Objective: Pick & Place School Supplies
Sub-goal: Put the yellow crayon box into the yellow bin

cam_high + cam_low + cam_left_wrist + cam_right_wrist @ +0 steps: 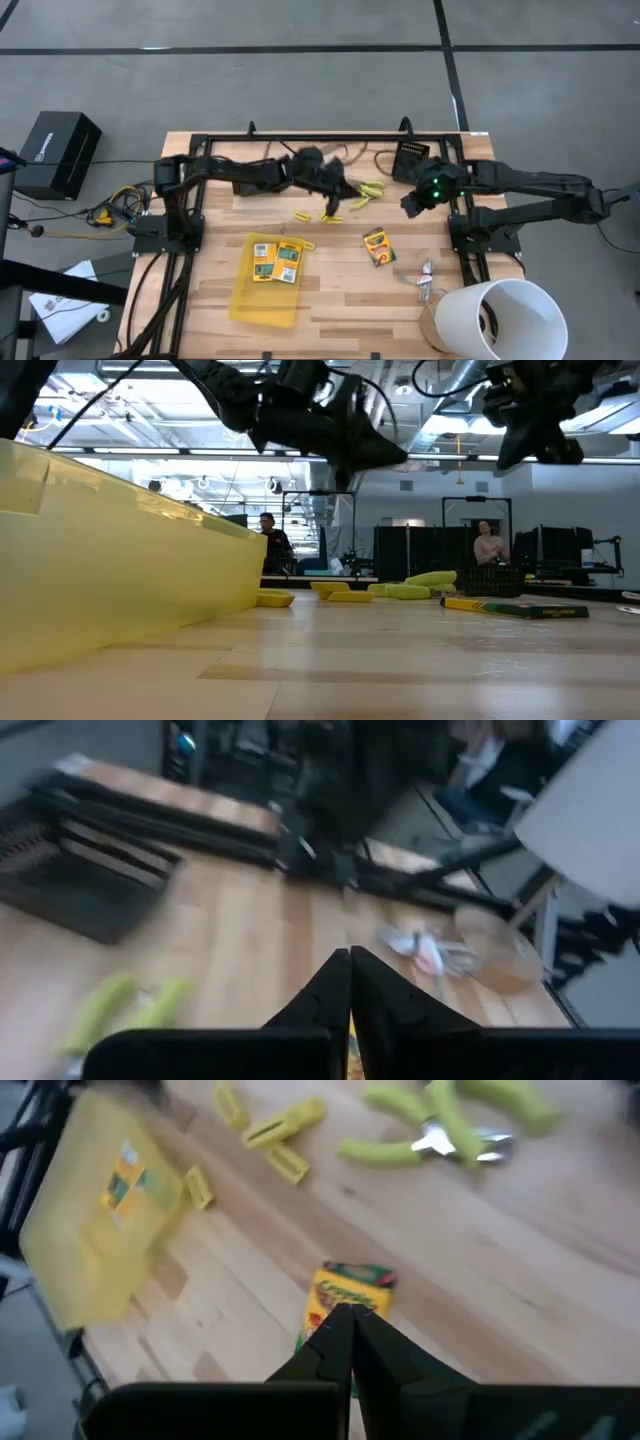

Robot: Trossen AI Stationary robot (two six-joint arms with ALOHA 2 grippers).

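desk (330, 290): pale wooden planks, showing a smooth satin sheen | flat translucent yellow plastic tray (262, 295): looking glossy | small flat green-yellow-orange printed cardboard box (378, 246): looking lightly glossy | small scissor-like tools with yellow-green plastic handles (440, 1125): showing bright bare metal at the pivot | tall white cylinder (505, 320): looking matt, paper-like

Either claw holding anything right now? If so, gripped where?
Nothing held. Left claw and right claw are both shut empty above the table; the crayon box lies loose under the right one.
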